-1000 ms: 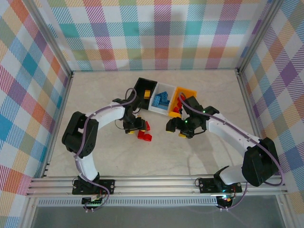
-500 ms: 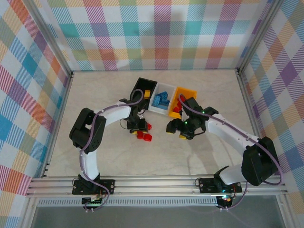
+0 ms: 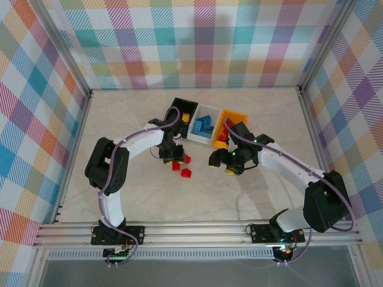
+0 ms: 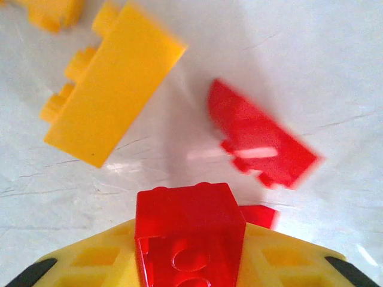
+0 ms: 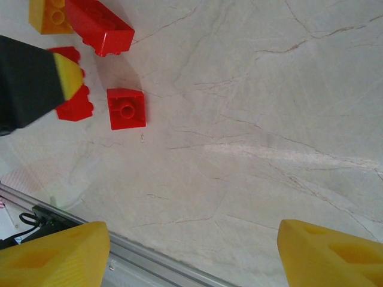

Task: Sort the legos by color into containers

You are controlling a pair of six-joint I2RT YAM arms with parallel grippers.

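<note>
The three bins stand in a row at the upper middle of the table (image 3: pixel 257 203) in the top view. The black bin (image 3: pixel 178 105) is on the left, with a yellow piece inside. The white bin (image 3: pixel 198 134) in the middle holds blue bricks (image 3: pixel 205 127). The yellow-orange bin (image 3: pixel 240 115) is on the right, partly under the right arm.

The left pincer (image 3: pixel 175 158) sits just below the black bin, with loose red bricks (image 3: pixel 186 173) beside it at lower right. In the left wrist view it is clamped on a red brick (image 4: pixel 190 230) at the bottom centre, between its yellow fingers (image 4: pixel 96 263). A long yellow brick (image 4: pixel 111 89) lies at upper left of that view and a blurred red piece (image 4: pixel 260 140) at right.

The right pincer (image 3: pixel 230 162) sits just below the yellow-orange bin. In the right wrist view its two fingers (image 5: pixel 54 257) stand well apart at the bottom corners, with bare table between them. A small red square brick (image 5: pixel 126 109) and a long red brick (image 5: pixel 99 25) lie at upper left.
</note>
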